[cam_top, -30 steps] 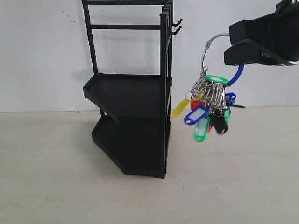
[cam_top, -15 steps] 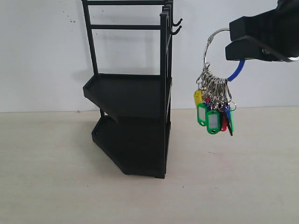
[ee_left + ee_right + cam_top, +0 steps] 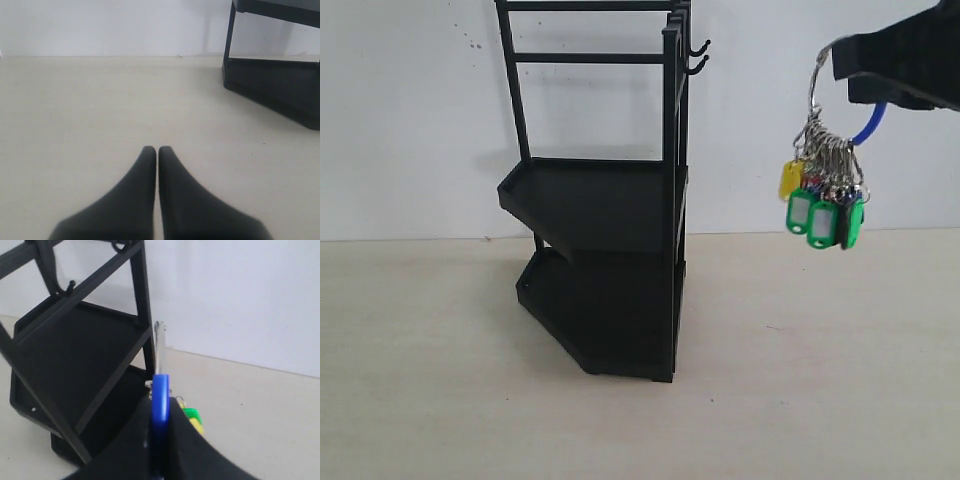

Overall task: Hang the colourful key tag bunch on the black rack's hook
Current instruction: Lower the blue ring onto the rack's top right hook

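The colourful key tag bunch (image 3: 823,190) hangs in the air at the upper right, its silver ring and blue sheath pinched by my right gripper (image 3: 842,82), which is shut on it. Yellow and green tags dangle below the ring. In the right wrist view the blue sheath (image 3: 160,410) sits clamped between the black fingers (image 3: 135,440), with the silver wire rising above. The black rack (image 3: 605,250) stands left of the bunch, its two small hooks (image 3: 697,56) at the top right post, well apart from the ring. My left gripper (image 3: 158,150) is shut and empty, low over the table.
A white wall backs the scene. The rack's lower tray (image 3: 280,95) shows at the edge of the left wrist view. The pale tabletop (image 3: 800,380) spreads to the right of the rack.
My right gripper has carried the bunch up and to the right, away from the rack. The tags are still moving and hang down.
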`<act>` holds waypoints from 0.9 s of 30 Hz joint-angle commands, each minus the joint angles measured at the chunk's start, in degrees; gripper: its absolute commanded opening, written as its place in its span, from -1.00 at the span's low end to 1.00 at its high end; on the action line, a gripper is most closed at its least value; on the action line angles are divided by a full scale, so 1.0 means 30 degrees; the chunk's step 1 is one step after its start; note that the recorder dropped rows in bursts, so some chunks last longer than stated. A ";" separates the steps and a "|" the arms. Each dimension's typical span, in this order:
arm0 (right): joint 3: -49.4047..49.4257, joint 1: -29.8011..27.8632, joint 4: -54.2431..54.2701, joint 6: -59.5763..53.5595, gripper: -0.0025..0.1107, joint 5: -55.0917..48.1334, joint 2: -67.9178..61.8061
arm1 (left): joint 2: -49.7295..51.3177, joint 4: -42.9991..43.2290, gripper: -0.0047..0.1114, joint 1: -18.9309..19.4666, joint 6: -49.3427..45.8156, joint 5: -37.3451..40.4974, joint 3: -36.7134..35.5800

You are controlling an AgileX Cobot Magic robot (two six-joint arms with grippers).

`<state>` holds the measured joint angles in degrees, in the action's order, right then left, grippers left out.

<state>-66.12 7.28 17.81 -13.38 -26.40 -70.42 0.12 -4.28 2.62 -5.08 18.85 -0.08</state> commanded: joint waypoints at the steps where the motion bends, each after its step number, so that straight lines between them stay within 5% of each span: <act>1: -0.0192 0.1611 -0.5360 0.4951 -0.96 0.1855 0.0102 | -0.0040 -0.0142 -0.84 0.0046 0.0200 -0.0292 0.0026; 8: -0.0192 0.4619 -2.3290 2.1424 -0.96 -0.0218 -0.1632 | -0.0040 -0.0142 -0.84 0.0046 0.0200 -0.0292 0.0026; 12: -0.0192 0.7014 -2.9057 2.5267 -0.96 -0.2656 -0.2449 | -0.0040 -0.0142 -0.84 0.0046 0.0200 -0.0292 0.0026; 15: -0.0370 0.8099 -3.1106 2.8123 -0.96 -0.2229 -0.3019 | -0.0040 -0.0142 -0.84 0.0046 0.0200 -0.0292 0.0026; 27: -0.3386 0.8230 -3.0607 2.8132 -0.96 -0.0403 -0.5437 | -0.0040 -0.0142 -0.84 0.0046 0.0200 -0.0292 0.0026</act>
<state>-75.44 31.47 -73.93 70.94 -29.51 -86.72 0.12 -4.28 2.62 -5.08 18.85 -0.08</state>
